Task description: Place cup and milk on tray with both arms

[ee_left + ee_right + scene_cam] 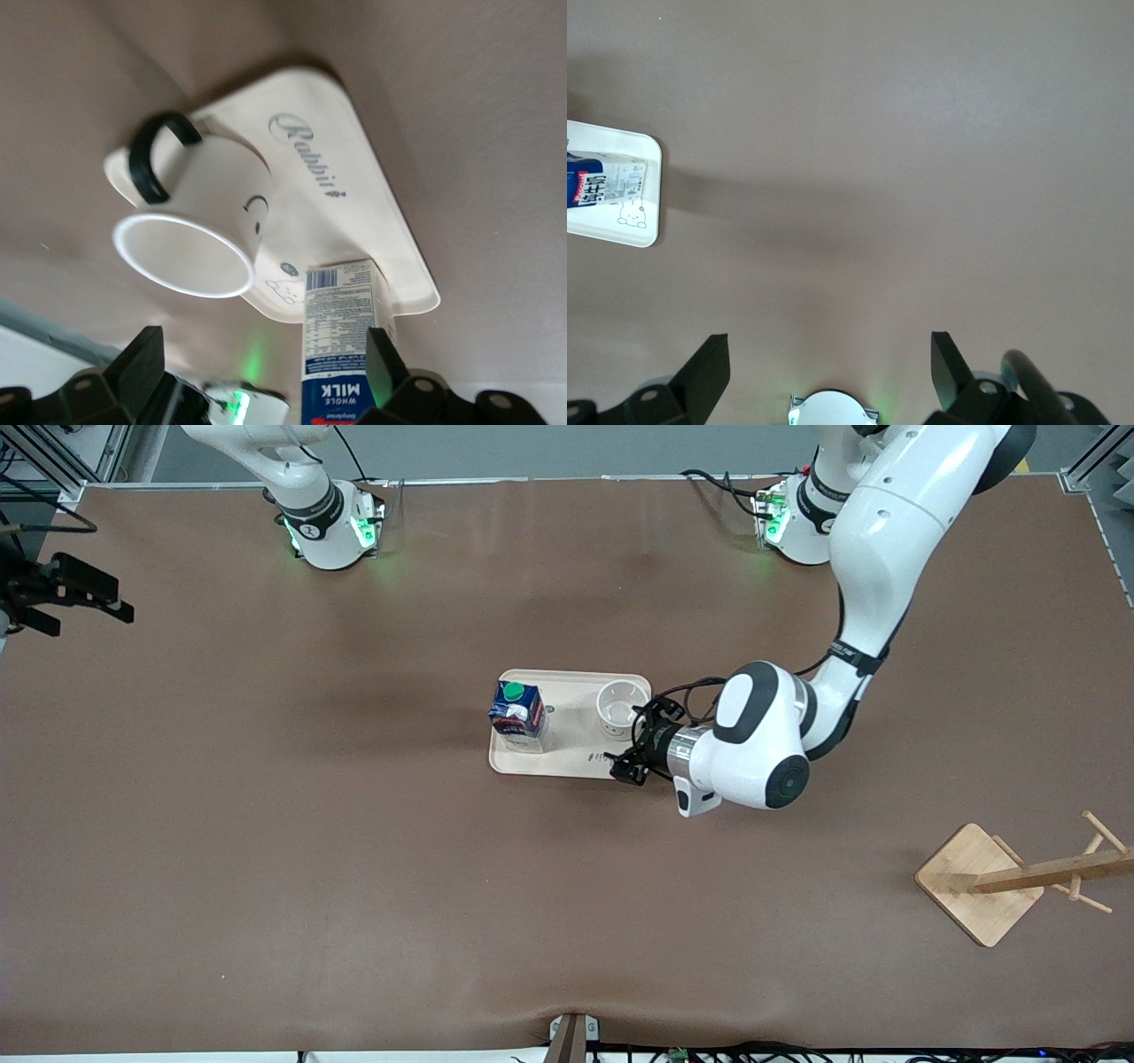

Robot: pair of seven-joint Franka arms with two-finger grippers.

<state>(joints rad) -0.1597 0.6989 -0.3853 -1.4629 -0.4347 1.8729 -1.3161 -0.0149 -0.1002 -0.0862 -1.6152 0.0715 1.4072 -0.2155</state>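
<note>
your right tool (66, 598) hangs over the surface (266, 850) at the right arm's end, well apart from everything; its fingers (704, 372) stand wide with nothing between them, and that arm is moving. moving across, you'll find the tray (567, 766) near the middle of the surface. the milk (517, 713) stands upright on it, at the end toward the right arm. the cup (620, 707) stands upright on the same tray, at the end toward the left arm, mouth up. your left tool (640, 746) is moving higher than the cup, over the tray's edge; its fingers (142, 363) are spread wide and grip nothing, and the cup (199, 226) stands apart from them. past it, toward the left arm's end and nearer the front camera, a wooden stand (1010, 877) rests on the surface.
</note>
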